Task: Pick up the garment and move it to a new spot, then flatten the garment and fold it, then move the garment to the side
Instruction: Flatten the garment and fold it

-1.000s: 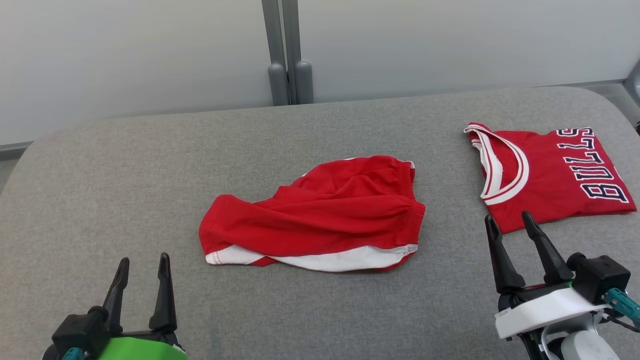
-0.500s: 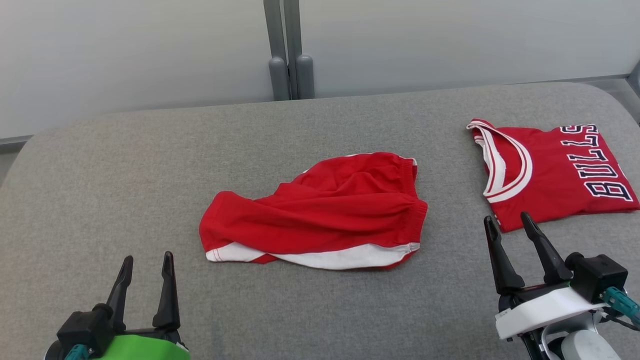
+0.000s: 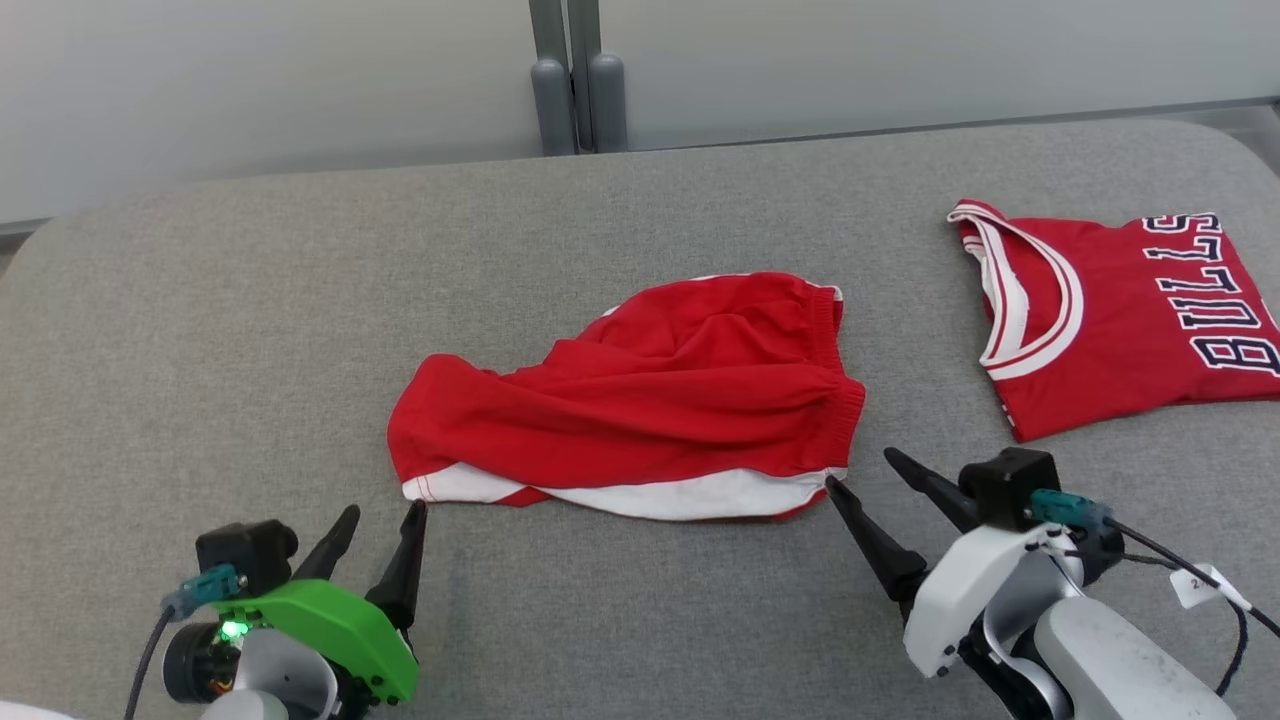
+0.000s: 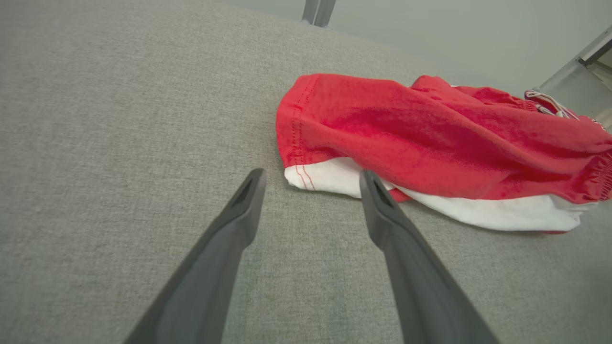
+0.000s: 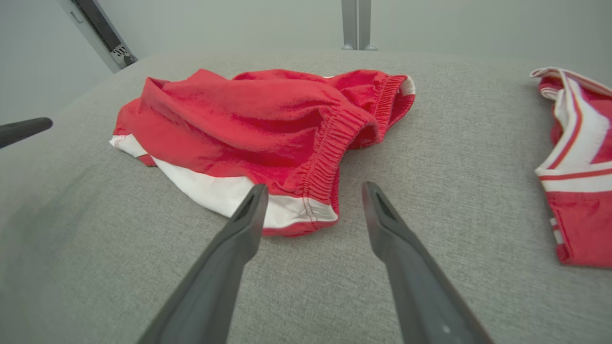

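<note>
The garment is a crumpled pair of red shorts with white trim, lying mid-table. My left gripper is open just below its lower left corner. In the left wrist view the white hem corner of the garment lies just past the left gripper, between the tips. My right gripper is open at the lower right corner by the elastic waistband. In the right wrist view the right gripper frames that corner of the garment. Neither gripper holds anything.
A folded red jersey with "BULLS" lettering lies at the right of the grey cloth-covered table; its neckline edge of the jersey is in the right wrist view. Grey posts stand behind the far edge. A left finger pokes into the right wrist view.
Both grippers have moved inward and forward to the shorts' two lower corners, still open. The head camera has tilted down slightly. The shorts have not moved.
</note>
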`<state>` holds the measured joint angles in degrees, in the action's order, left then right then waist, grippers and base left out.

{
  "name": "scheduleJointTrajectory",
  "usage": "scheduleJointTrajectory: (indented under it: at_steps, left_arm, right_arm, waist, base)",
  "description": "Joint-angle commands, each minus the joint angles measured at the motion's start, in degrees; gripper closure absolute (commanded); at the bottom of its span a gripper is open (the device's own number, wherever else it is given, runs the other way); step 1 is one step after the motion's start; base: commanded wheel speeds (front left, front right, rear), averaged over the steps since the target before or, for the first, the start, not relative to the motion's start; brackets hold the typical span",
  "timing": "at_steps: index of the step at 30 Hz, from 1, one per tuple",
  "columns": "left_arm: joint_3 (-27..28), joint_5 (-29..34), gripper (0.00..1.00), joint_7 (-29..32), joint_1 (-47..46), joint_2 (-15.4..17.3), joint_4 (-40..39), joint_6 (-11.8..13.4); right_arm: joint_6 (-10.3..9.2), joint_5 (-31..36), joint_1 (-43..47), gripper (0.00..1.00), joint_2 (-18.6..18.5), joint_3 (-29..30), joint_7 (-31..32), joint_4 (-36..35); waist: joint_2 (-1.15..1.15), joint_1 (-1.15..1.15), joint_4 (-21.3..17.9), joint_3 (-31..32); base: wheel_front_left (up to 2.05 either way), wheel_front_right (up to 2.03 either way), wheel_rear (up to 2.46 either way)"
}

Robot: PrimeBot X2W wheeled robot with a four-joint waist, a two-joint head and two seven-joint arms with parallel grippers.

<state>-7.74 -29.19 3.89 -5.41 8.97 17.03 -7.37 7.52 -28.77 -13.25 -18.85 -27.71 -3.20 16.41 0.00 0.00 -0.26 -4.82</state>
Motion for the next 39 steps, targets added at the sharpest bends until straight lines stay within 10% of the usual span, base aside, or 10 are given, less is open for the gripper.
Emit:
scheduleJointTrajectory:
  at_steps: [1,24,26,27,28,30,39]
  left_arm:
    - [-0.4,-0.6,0.00,1.0,-2.2,1.4,0.4,-0.2]
    - [-12.3,-12.9,0.00,3.2,-15.8,4.4,17.6,-0.2]
    - [-13.4,-14.0,0.54,2.6,-16.4,4.7,18.2,-0.2]
    - [-14.1,-14.6,0.76,2.3,-16.6,4.9,18.4,-0.2]
    - [-14.5,-15.0,0.98,2.1,-16.7,5.0,18.6,-0.2]
    - [-15.7,-16.0,1.00,1.6,-17.0,5.3,18.7,-0.2]
    - [-17.6,-17.4,1.00,-3.5,-13.8,9.6,13.8,-0.2]
  right_arm:
    - [-0.06,-0.8,-2.2,0.00,-0.6,-1.7,1.4,1.2]
    - [-0.06,-5.7,-12.8,0.00,-0.2,-12.3,0.0,12.1]
    - [-0.06,-6.3,-13.3,0.00,-0.2,-13.2,-0.5,12.4]
    - [-0.06,-6.6,-13.4,0.08,-0.2,-13.8,-0.7,12.5]
    - [-0.06,-6.8,-13.6,0.44,-0.3,-14.2,-0.9,12.7]
    - [-0.06,-7.3,-14.1,1.00,-0.5,-15.0,-2.0,12.7]
    - [-0.06,-16.4,-11.4,1.00,-2.1,-15.8,-4.6,8.1]
  waist:
    - [0.00,0.00,0.0,-2.0]
    - [0.00,0.00,-0.8,-7.3]
    - [0.00,0.00,-0.8,-7.4]
    - [0.00,0.00,-0.7,-7.4]
    - [0.00,0.00,-0.7,-7.3]
    - [0.00,0.00,-0.5,-7.1]
    - [0.00,0.00,-0.4,-4.5]
  base:
    - [0.00,0.00,0.00]
    - [0.00,0.00,0.00]
    - [0.00,0.00,0.00]
    - [0.00,0.00,0.00]
    - [0.00,0.00,0.00]
    - [0.00,0.00,0.00]
    - [0.00,0.00,0.00]
